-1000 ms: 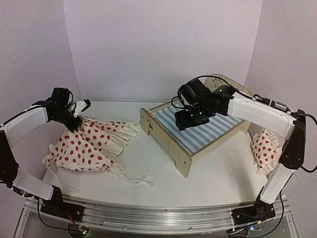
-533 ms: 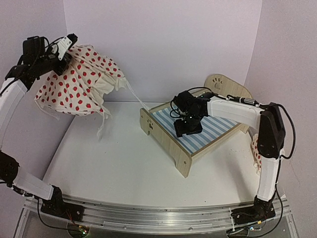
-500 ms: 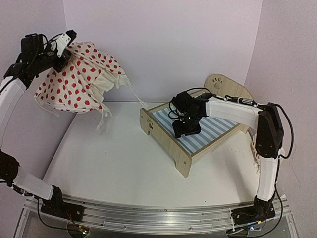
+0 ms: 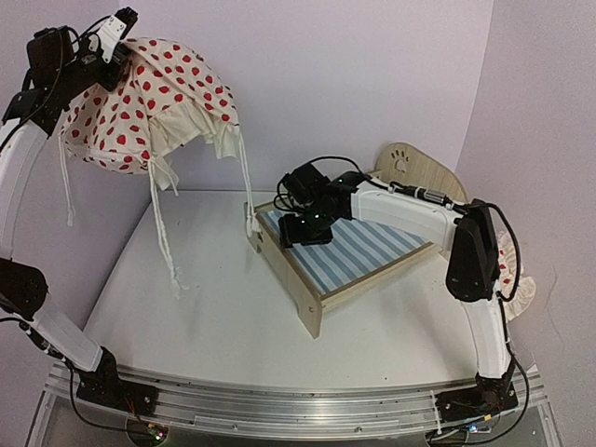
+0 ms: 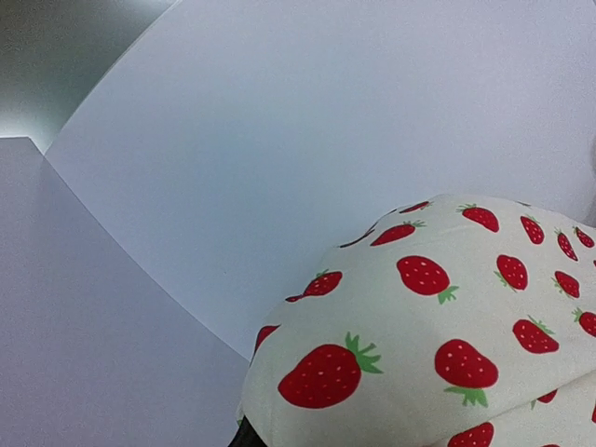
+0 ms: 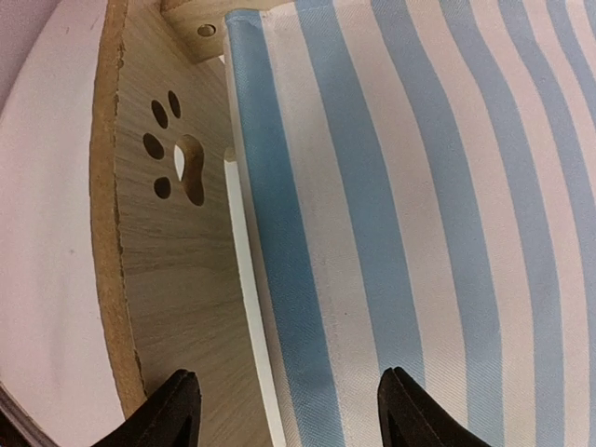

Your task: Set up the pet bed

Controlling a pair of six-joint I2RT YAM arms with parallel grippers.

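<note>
The pet bed (image 4: pixel 358 256), a light-wood frame with a blue-and-white striped mattress (image 6: pixel 419 186), stands mid-table. Its tall headboard (image 4: pixel 414 168) is at the back right and its low footboard (image 4: pixel 279 265) at the front left. My right gripper (image 4: pixel 305 229) hangs open low over the mattress just behind the footboard (image 6: pixel 140 242). Its fingertips (image 6: pixel 177 410) straddle the seam between footboard and mattress. High at the upper left, my left gripper (image 4: pixel 119 42) is shut on the cream strawberry-print duvet (image 4: pixel 158 102), which hangs in the air. That cloth (image 5: pixel 438 335) hides the left fingers in the wrist view.
Long drawstrings (image 4: pixel 163 233) dangle from the duvet to just above the white table (image 4: pixel 205 317). A red-dotted ruffled pillow (image 4: pixel 514 275) lies at the right edge, half hidden behind the right arm. Purple walls close in the back and both sides.
The left arm has lifted the duvet off the table to high up at the left. The bed has slid and turned leftward along with the right gripper.
</note>
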